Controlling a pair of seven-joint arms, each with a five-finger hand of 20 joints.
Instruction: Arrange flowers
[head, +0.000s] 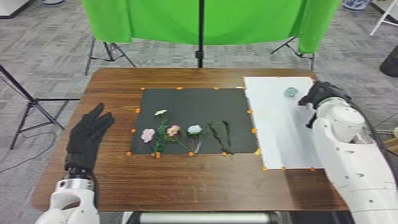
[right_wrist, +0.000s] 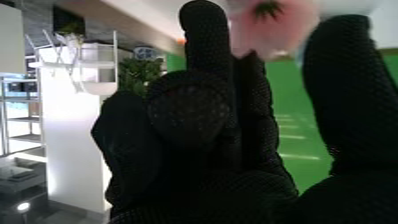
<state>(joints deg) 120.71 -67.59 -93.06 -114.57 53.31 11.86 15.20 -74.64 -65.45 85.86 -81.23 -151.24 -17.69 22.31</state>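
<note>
At the right, a pale pink bloom (right_wrist: 280, 32), dark green at its middle, was close by the right hand (head: 326, 92), whose hold I could not tell. A pink flower (head: 147, 135), a peach flower (head: 173, 130) and a white rose (head: 195, 129) lay on the black mat (head: 191, 105), right of the left hand (head: 87, 132), whose fingers were straight and slightly spread.

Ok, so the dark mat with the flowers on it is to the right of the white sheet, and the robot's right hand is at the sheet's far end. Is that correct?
Not quite: the head view shows the dark mat to the left of the white sheet. The flowers are indeed on the mat, and the right hand is at the sheet's far end.
</note>
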